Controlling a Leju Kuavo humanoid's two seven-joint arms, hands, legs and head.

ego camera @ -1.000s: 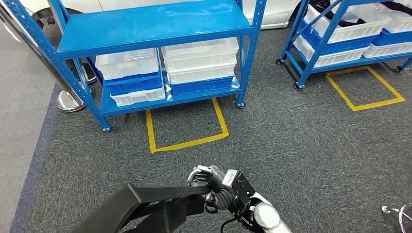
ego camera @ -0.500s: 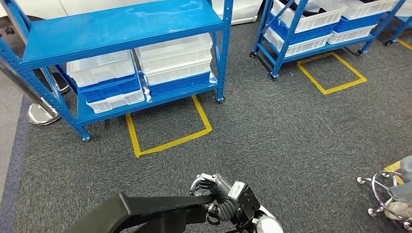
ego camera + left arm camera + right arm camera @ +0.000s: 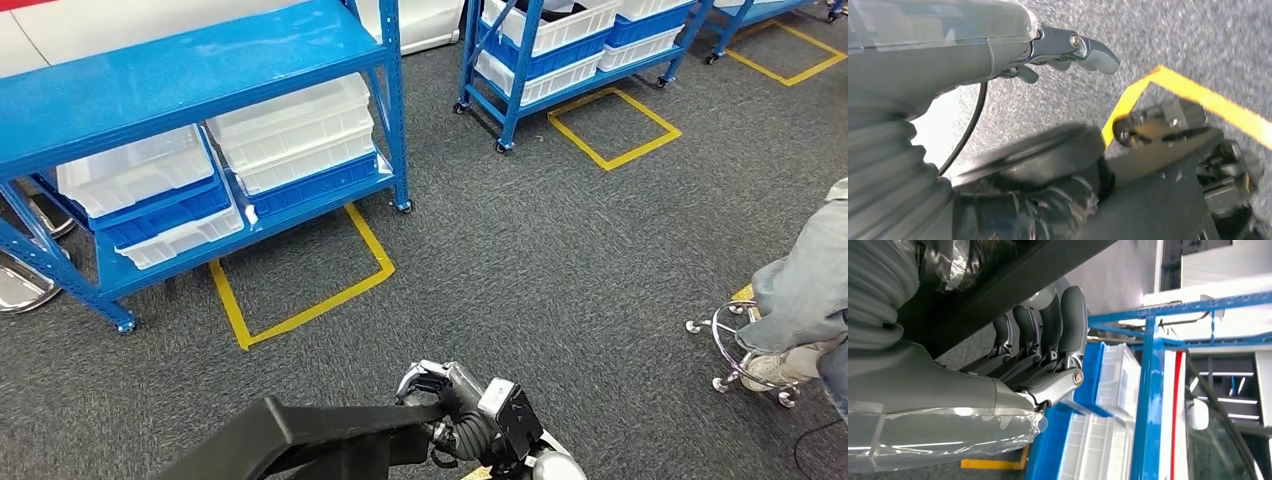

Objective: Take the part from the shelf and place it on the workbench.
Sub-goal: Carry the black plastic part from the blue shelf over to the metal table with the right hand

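The right hand [image 3: 440, 388] has its fingers [image 3: 1058, 325] wrapped around one end of the long black part [image 3: 300, 440], gripping it. Beyond those fingers stands the blue shelf [image 3: 180, 80] on grey carpet. I cannot tell whether the left hand [image 3: 1063, 47] holds anything.

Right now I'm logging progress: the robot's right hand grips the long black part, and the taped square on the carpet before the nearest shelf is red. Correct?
Not quite: the taped square is yellow, as the head view shows. The rest stands: the right hand grips the long black part, and the square lies before the nearest blue shelf.
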